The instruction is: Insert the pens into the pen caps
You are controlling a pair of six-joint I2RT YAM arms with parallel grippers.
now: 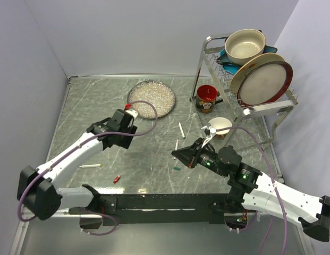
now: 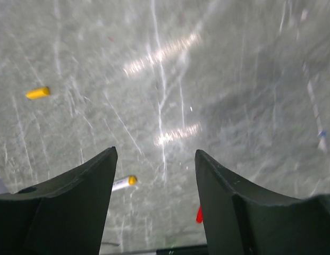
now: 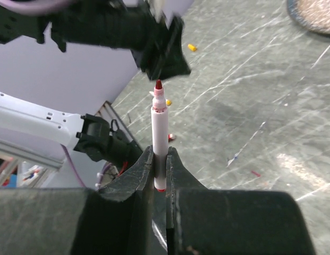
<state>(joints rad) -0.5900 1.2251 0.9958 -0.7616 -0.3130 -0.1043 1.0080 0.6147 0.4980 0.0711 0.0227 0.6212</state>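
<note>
My right gripper (image 1: 176,154) (image 3: 160,150) is shut on a white pen (image 3: 160,125) with a red tip. It holds the pen above the table, tip toward the back of the table. My left gripper (image 1: 122,139) (image 2: 154,151) is open and empty, above the table. Below it lie a yellow-tipped pen (image 2: 124,183) (image 1: 90,166), a red cap (image 2: 199,214) (image 1: 117,179) and an orange-yellow cap (image 2: 37,93) (image 3: 192,47). A third pen (image 1: 181,130) lies mid-table. A dark green cap (image 1: 177,168) lies just in front of my right gripper.
A round glittery plate (image 1: 151,98) lies at the back. A red mug (image 1: 207,98), a small white bowl (image 1: 220,126) and a dish rack (image 1: 244,69) with a bowl and plates stand at the right. Walls close the left and back.
</note>
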